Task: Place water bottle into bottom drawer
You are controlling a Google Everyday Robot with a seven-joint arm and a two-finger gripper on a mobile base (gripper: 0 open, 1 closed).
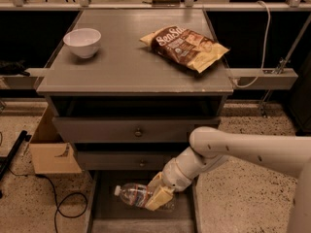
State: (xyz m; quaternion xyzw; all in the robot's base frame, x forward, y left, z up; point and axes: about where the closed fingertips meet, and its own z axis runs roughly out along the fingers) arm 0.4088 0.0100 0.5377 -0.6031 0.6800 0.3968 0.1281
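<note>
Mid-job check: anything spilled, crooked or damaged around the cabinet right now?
Nothing stands out. The hand grips the water bottle sideways over the open bottom drawer. On top, the bowl sits upright and the chip bag lies flat; no spill shows.
</note>
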